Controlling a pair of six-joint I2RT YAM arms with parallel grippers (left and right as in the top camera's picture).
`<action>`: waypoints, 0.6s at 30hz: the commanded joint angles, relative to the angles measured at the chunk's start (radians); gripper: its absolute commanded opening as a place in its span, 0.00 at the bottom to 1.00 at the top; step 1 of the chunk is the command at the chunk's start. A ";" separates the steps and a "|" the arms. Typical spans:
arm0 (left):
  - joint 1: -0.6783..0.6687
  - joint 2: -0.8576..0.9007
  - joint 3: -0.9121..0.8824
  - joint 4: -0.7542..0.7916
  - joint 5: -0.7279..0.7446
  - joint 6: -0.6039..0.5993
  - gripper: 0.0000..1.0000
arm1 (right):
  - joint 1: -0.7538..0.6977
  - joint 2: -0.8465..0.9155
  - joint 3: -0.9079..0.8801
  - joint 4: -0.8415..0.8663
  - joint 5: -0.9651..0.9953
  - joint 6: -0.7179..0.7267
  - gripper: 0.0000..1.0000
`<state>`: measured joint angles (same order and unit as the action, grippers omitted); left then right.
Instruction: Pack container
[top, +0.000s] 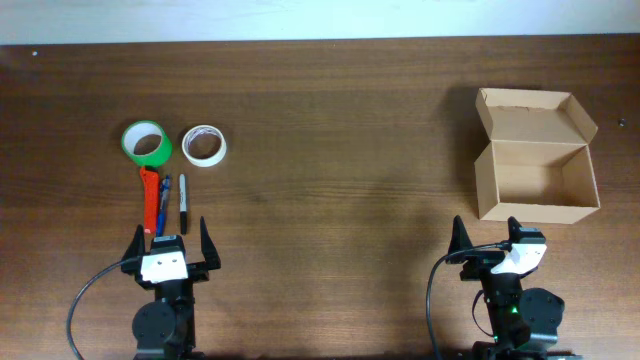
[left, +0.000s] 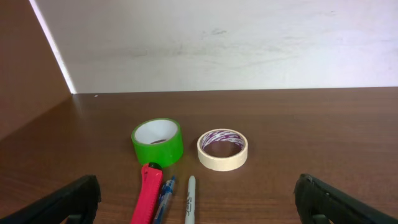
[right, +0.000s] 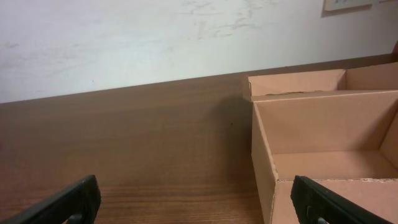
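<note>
The tan cardboard container (top: 536, 170) stands open and empty at the right, its flap lid folded back; it also shows in the right wrist view (right: 323, 149). At the left lie a green tape roll (top: 147, 144), a white tape roll (top: 204, 145), a red utility knife (top: 151, 198), a blue pen (top: 163, 204) and a black marker (top: 183, 203). The left wrist view shows the green roll (left: 157, 141), white roll (left: 222, 149), knife (left: 147, 200), pen (left: 162, 200) and marker (left: 190, 200). My left gripper (top: 170, 250) is open and empty just in front of them. My right gripper (top: 490, 243) is open and empty before the container.
The dark wooden table (top: 330, 150) runs to a white wall at the back. Bare wood lies between the item group at the left and the box at the right.
</note>
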<state>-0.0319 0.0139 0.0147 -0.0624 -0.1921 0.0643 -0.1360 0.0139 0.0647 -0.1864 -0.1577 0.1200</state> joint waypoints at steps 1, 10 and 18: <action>-0.004 -0.003 -0.005 -0.001 -0.001 0.005 1.00 | 0.005 -0.004 -0.009 0.002 0.013 -0.004 0.99; 0.006 0.190 0.239 -0.240 0.061 -0.036 0.99 | 0.005 0.084 0.156 -0.040 0.013 0.074 0.99; 0.095 0.744 0.812 -0.403 0.057 0.020 1.00 | 0.004 0.573 0.772 -0.457 0.134 -0.092 0.99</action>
<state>0.0250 0.5613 0.6098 -0.4026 -0.1452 0.0540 -0.1360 0.4179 0.5911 -0.5396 -0.1261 0.1143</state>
